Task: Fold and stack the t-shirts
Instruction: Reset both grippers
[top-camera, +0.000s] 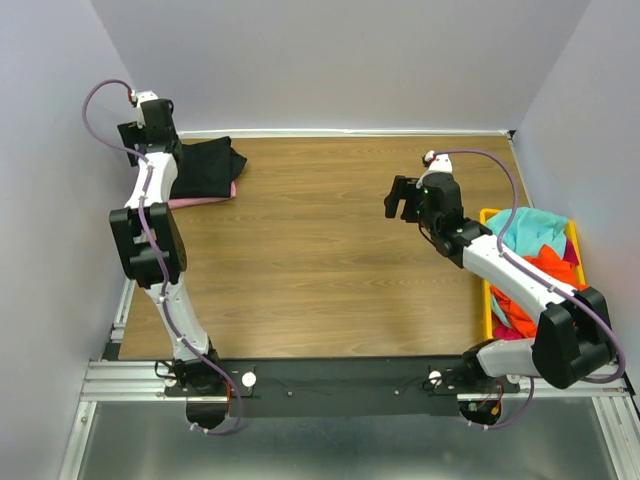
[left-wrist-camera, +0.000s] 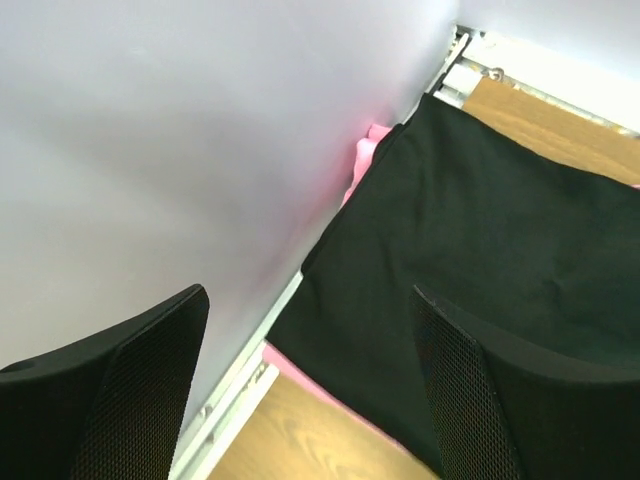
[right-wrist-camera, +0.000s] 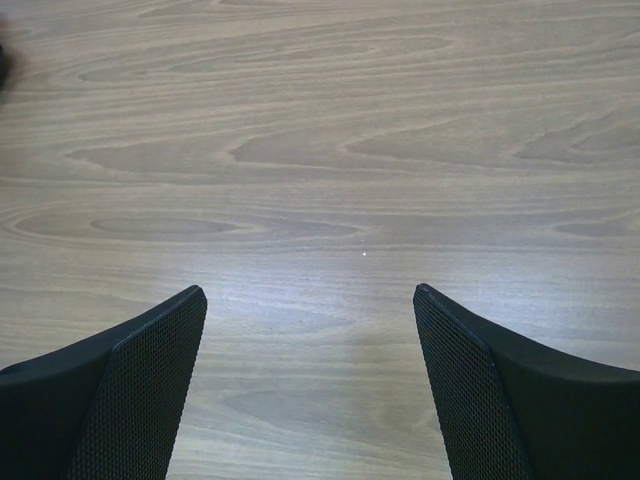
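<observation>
A folded black t-shirt (top-camera: 207, 165) lies at the table's far left corner on top of a pink t-shirt (top-camera: 205, 200), whose edge pokes out beneath. In the left wrist view the black shirt (left-wrist-camera: 490, 230) fills the right side, with pink edges (left-wrist-camera: 366, 158) by the wall. My left gripper (top-camera: 152, 125) is open and empty, raised above the shirts' left edge next to the wall (left-wrist-camera: 310, 400). My right gripper (top-camera: 400, 200) is open and empty over bare wood at mid-right (right-wrist-camera: 310, 390). Teal (top-camera: 535, 228), orange (top-camera: 545, 275) and magenta (top-camera: 510, 332) shirts lie crumpled in the bin.
A yellow bin (top-camera: 487, 300) stands at the table's right edge. Grey walls close in the left, far and right sides. A white rail (left-wrist-camera: 250, 370) runs along the left wall. The wooden table (top-camera: 320, 260) spreads between the arms.
</observation>
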